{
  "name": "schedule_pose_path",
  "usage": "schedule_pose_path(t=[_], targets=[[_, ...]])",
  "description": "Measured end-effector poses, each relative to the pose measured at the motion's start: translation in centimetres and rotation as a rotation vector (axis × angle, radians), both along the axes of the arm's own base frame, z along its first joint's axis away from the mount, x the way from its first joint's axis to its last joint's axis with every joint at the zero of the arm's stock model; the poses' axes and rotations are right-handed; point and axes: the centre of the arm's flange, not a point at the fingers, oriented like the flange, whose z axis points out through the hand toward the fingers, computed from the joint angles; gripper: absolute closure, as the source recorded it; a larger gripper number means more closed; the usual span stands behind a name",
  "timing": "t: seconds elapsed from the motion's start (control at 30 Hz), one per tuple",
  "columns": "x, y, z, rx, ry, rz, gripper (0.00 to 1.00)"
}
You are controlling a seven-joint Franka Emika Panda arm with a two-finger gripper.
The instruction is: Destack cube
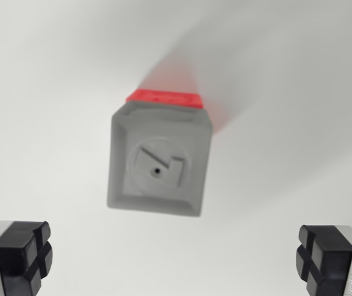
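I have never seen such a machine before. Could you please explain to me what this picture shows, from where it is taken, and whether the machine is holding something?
The picture comes from a camera on the wrist of a robot arm, looking straight down at a white surface. The two black rubber pads at the bottom corners are the fingertips of the arm's claw. They stand wide apart, so the claw is open and holds nothing.

Below the camera is a grey cube, seen from above, with a round recess and a small hole in its top. A strip of a red cube shows at its far edge, so the grey one appears to sit on the red one. Nothing else is visible on the surface.
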Motion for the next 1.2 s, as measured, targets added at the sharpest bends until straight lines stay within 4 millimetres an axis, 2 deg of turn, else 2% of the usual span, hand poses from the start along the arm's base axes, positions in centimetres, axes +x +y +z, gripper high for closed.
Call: schedule_pose_path(t=[0.2, 0.67, 1.07, 1.1, 1.2], targets=[[0.7, 0.9, -2.4, -0.001, 0.006, -0.063, 0.0], [0.7, 0.9, -7.9, -0.003, 0.006, -0.072, 0.0], [0.6, 0.9, -10.3, -0.003, 0.005, -0.073, 0.0], [0.6, 0.9, -10.3, -0.003, 0.005, -0.073, 1.0], [0.7, 0.9, -10.4, -0.003, 0.004, -0.074, 1.0]])
